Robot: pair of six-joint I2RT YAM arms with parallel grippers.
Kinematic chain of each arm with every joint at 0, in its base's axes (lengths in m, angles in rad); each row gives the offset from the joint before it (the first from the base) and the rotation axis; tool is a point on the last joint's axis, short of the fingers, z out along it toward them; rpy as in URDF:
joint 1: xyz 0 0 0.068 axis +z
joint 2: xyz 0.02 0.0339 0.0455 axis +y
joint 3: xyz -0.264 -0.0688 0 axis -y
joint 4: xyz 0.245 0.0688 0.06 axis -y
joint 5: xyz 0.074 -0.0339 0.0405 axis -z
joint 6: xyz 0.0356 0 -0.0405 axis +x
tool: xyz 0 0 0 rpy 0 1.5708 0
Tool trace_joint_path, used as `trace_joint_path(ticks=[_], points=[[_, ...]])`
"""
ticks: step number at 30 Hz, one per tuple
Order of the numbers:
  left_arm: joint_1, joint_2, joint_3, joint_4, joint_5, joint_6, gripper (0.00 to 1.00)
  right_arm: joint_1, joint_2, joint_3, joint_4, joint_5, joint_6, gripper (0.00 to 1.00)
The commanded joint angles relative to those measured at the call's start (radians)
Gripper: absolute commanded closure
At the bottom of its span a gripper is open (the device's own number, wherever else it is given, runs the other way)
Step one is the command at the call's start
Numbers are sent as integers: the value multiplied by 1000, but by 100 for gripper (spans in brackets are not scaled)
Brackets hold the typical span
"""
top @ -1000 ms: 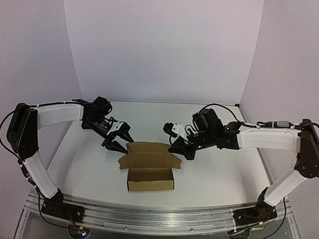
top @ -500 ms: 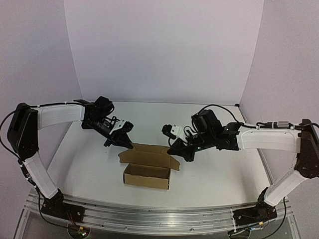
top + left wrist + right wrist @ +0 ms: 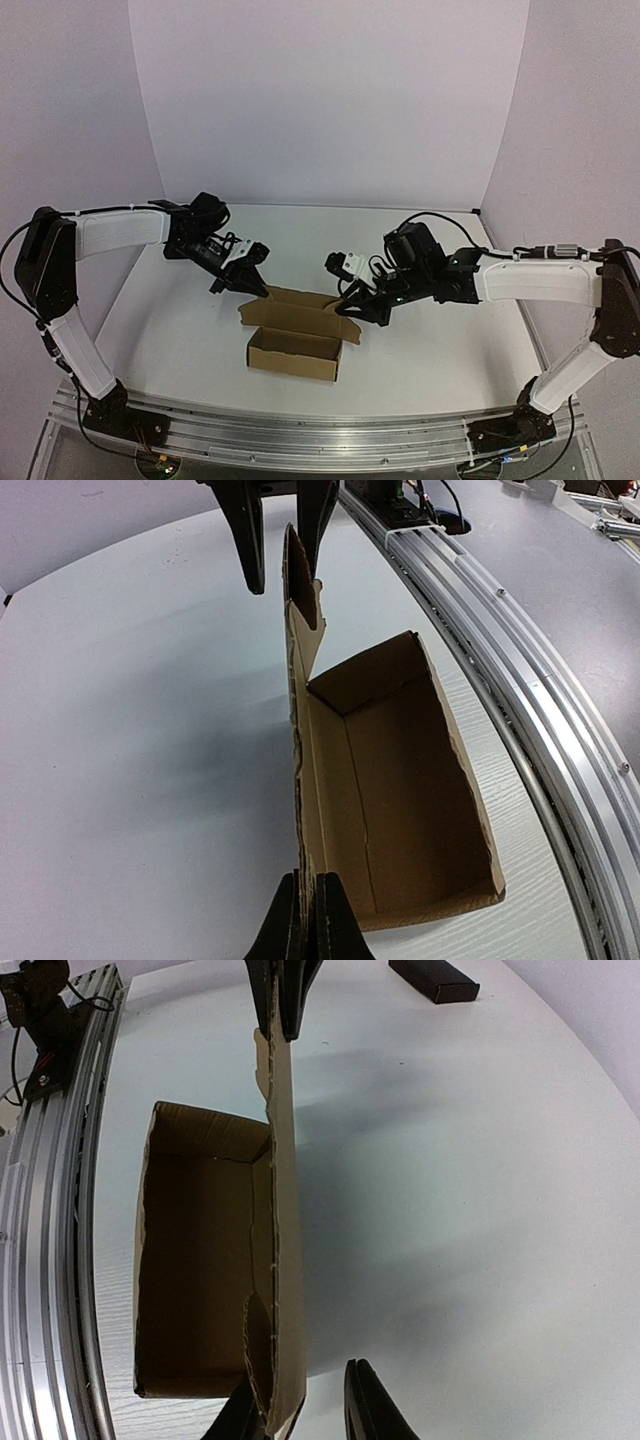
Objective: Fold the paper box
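Note:
The paper box (image 3: 293,352) is an open brown cardboard tray near the table's front middle, and its long lid flap (image 3: 300,314) stands up along the far side. My left gripper (image 3: 252,287) is shut on the flap's left end. In the left wrist view its fingertips (image 3: 308,882) pinch the cardboard edge, and the open box (image 3: 400,780) lies to the right. My right gripper (image 3: 354,306) is at the flap's right end with its jaws parted. In the right wrist view the flap (image 3: 286,1210) rests against one finger of the right gripper (image 3: 305,1390), and a gap separates it from the other.
A small black block (image 3: 435,978) lies on the white table beyond the left gripper. An aluminium rail (image 3: 320,430) runs along the near table edge, close to the box's front wall. White walls close off the back and both sides.
The left gripper has shut on the flap's left end. The right gripper's jaws, shut on the right end before, have parted. The box has shifted slightly left and its flap stands more upright.

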Motion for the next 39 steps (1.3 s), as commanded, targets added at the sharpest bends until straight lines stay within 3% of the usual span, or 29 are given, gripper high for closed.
trace_joint_path(ticks=[1,7,10,14,18,21,24,28,38,39], points=[[-6,-29,-4,-36,43,50,100,-1,33,8,26,20,-18,74],[-7,-29,1,-43,55,54,100,-2,73,47,50,-5,-7,85],[-7,-27,-1,-35,71,26,100,-2,83,46,70,-22,1,100],[-6,-28,-14,-39,40,21,99,-2,70,34,88,-49,5,100],[20,-25,-16,-33,-15,25,77,-2,49,10,89,-56,1,100],[35,-13,-19,-28,-55,44,70,-2,34,-6,89,-55,2,100],[33,-4,-22,-51,-50,82,77,-1,28,-7,88,-54,0,100],[23,-1,2,-42,-3,39,99,-2,31,-2,87,-68,-3,100],[21,-16,-22,21,-47,-44,100,-2,30,-11,87,-41,20,100],[22,-16,-16,22,-53,-60,87,-2,27,-16,87,-35,20,100]])
